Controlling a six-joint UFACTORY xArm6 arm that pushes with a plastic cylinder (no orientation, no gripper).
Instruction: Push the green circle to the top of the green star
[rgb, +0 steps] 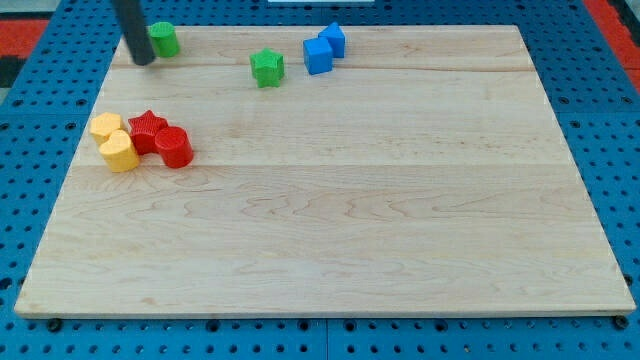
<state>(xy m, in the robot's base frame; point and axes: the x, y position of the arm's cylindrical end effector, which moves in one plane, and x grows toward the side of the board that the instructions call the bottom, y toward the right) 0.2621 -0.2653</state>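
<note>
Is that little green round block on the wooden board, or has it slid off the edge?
On the board. The green circle sits flat in the wooden board's top-left corner, with my tip just at its left.

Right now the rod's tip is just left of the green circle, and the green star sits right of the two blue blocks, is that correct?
Not quite. The camera view shows the green star left of the two blue blocks, not right of them. The rest holds: my tip is just left of the green circle.
</note>
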